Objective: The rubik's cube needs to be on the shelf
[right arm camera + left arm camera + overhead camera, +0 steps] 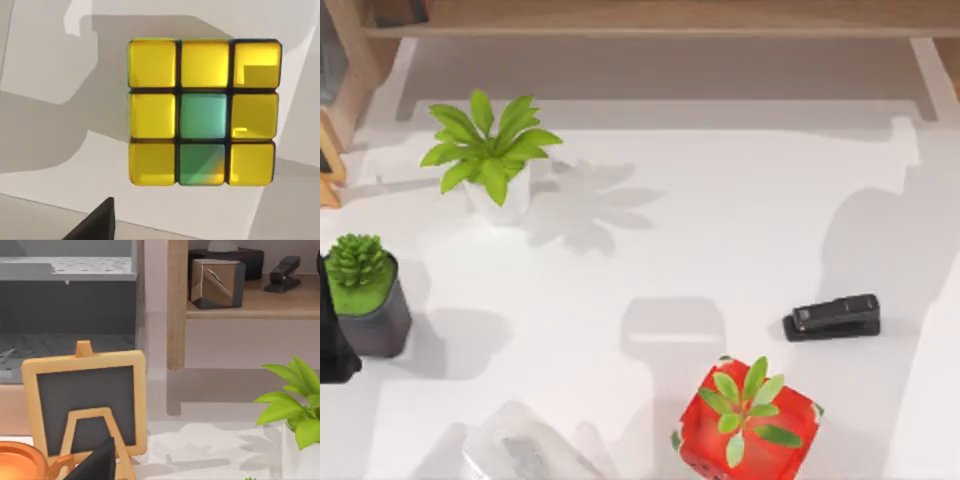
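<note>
The cube (202, 112) shows in the right wrist view, lying on the white counter (45, 60) with a face of yellow tiles turned to the camera; the middle tile and the one next to it along one edge are green, and dark gaps run between all nine. A dark finger (95, 225) juts into that view, apart from the cube and holding nothing; how wide the right arm's fingers stand cannot be told.

In the top view the shelf (650, 18) runs along the far edge as a long light-brown board with a paler front strip and a wooden upright (355, 55) at its left end. Taking the red planter (748, 420) at the near edge as landmark: a black stapler (832, 317) lies just beyond it to the right, a white-potted plant (490, 155) stands well apart to the far left, a dark-potted succulent (365, 295) sits far to its left at the counter's edge, and a clear wrapped thing (525, 450) lies to its left along the near edge.

The left wrist view looks toward the upright (176, 305) and shelf board (260, 307), which carries a brown box (217, 282) and another stapler (284, 272). Nearer stand a small chalkboard easel (85, 400) and an orange dish (20, 462). A dark finger (97, 465) shows there too; the left arm's opening cannot be told.
</note>
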Available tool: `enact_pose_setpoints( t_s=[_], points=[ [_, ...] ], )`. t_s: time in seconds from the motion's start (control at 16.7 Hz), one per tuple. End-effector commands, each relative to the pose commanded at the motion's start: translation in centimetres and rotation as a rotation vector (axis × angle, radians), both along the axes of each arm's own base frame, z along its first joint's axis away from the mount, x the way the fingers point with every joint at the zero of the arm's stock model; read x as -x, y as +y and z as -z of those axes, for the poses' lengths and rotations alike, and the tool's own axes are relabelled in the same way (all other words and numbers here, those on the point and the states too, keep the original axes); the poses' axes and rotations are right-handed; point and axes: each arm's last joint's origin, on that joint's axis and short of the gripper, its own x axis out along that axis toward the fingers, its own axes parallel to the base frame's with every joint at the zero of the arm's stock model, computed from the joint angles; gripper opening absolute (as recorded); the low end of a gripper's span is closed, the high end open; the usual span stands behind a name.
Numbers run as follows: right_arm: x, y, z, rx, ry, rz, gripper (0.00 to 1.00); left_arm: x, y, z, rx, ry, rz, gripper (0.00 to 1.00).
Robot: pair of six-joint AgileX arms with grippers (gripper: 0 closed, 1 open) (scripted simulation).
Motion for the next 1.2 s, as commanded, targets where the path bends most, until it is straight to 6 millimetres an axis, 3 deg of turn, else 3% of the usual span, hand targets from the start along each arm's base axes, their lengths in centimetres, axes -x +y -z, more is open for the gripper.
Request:
enact_pose_setpoints(
  t_s=[0.3,0.66,0.9,1.2],
  points=[
    [-0.3,0.5,0.4,0.0,-0.001,-0.001,1.0,0.0,0.0,0.0,0.0,0.0,0.0,1.0],
    [-2.5,2.4,5.6,0.0,0.001,0.0,1.0,0.0,0.0,0.0,0.0,0.0,0.0,1.0],
    [-2.6,2.4,5.9,-0.001,0.002,0.0,1.0,0.0,0.0,0.0,0.0,0.0,0.0,1.0],
    [-2.6,2.4,5.9,-0.001,0.002,0.0,0.62,0.0,0.0,0.0,0.0,0.0,0.0,1.0]
  ],
)
